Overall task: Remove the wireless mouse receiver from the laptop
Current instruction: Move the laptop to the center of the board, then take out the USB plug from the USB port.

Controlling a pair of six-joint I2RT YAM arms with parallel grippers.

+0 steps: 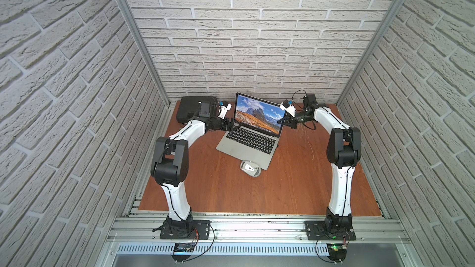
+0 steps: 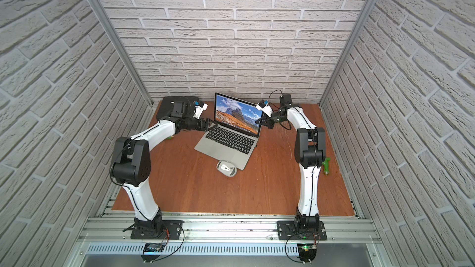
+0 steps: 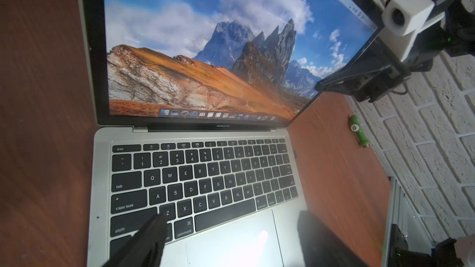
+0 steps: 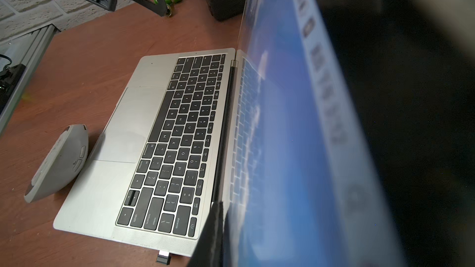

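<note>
Receiver (image 4: 163, 257) in laptop (image 4: 100, 193) (side edge)

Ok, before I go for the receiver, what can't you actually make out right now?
- Wireless mouse receiver: a speck in both top views; at the right wrist view's edge, seating unclear.
- Right gripper: far finger hidden behind the laptop lid, right wrist view.
- Left gripper: fingers blurred, cut off by left wrist view's edge; contact unclear.
</note>
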